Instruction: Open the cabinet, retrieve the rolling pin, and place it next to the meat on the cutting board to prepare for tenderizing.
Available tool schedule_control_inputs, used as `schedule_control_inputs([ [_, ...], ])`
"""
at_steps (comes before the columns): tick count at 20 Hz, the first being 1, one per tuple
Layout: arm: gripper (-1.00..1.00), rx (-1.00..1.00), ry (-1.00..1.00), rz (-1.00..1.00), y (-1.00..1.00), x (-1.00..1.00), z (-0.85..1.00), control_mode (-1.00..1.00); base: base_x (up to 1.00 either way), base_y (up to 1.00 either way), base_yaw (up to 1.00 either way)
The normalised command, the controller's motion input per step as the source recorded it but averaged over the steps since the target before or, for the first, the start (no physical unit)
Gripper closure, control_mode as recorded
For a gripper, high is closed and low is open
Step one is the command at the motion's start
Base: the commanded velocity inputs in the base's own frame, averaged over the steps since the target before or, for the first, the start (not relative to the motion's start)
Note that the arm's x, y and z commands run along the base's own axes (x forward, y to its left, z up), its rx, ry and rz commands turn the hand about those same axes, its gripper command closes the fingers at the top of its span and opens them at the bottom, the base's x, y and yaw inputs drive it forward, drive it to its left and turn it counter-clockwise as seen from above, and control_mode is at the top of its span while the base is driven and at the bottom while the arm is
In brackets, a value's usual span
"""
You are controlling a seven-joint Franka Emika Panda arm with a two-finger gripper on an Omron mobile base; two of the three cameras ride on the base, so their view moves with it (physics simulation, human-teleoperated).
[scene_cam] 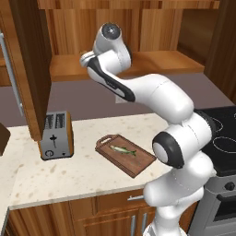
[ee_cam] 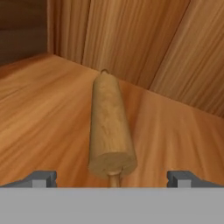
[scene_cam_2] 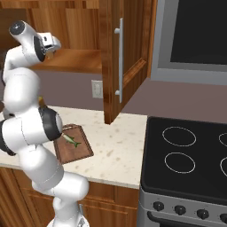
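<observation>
The arm [scene_cam: 161, 99] is glossy white throughout, built of thick rounded segments that bulge like smooth capsules. Dark grey to black bands and round caps mark its joints: one white disc ringed in black sits on the elbow [scene_cam: 167, 148], another grey cap tops the uppermost joint [scene_cam: 110, 31], and a long black seam runs along the forearm. The fingers [ee_cam: 41, 178] are small, grey and blocky, with flat squared tips.

Cabinet [scene_cam_2: 128, 57]: reddish-brown doors, lighter streaked wood inside. Rolling pin [ee_cam: 109, 127]: light tan. Cutting board [scene_cam: 126, 156]: dark reddish-brown. Meat [scene_cam: 123, 150]: apparently silvery-green, too small to confirm. Countertop [scene_cam: 78, 173]: cream, speckled. Toaster [scene_cam: 56, 135]: silver with wood sides. Stovetop [scene_cam_2: 186, 155]: black, white rings.
</observation>
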Motion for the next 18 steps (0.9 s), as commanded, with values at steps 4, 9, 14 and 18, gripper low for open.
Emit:
schedule_control_inputs([
  [4,-1.00,-0.02,0.00,0.00,0.09,0.29,-0.03,-1.00,0.00,0.00,0.00],
  [9,-1.00,-0.02,0.00,0.00,0.03,0.33,0.00,-1.00,0.00,0.00,0.00],
  [14,-1.00,-0.03,0.00,0.00,0.06,0.27,0.00,-1.00,0.00,0.00,0.00],
  [18,-1.00,-0.04,0.00,0.00,0.16,0.22,0.00,-1.00,0.00,0.00,0.00],
])
